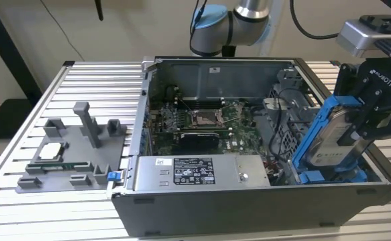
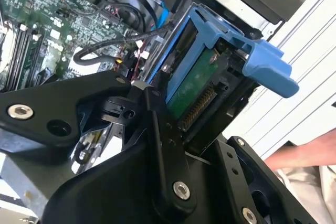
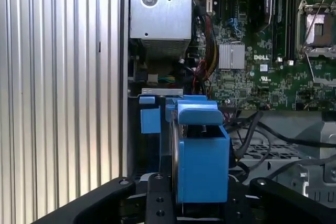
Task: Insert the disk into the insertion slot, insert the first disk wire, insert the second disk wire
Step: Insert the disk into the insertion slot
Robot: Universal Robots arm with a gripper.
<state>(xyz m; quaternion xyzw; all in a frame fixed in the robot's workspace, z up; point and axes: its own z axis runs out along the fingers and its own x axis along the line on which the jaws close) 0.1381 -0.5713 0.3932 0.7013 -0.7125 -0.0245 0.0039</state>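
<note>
- While hanging over the exterior view's right end of the open computer case (image 1: 249,211), pinching the disk (image 1: 336,133) in the pincer (image 1: 359,128), pressed together across its two broad faces.
- Held on edge and tilted, lower end close above the blue rails of the insertion slot (image 1: 313,176); not yet seated, by the look of it.
- Probably dense and rigid for its size: metal body, no give, likely to slide on its smooth faces if gripped slackly.
- Bare green circuit board (image 2: 190,85) and connector pins (image 2: 198,109) exposed in the second wrist view: fragile, best left untouched.
- Blue carrier frame (image 3: 202,153) likely springy plastic; better gripped through the flat faces than by its tabs.
- Underneath all, a slatted metal desk (image 1: 81,75).
</note>
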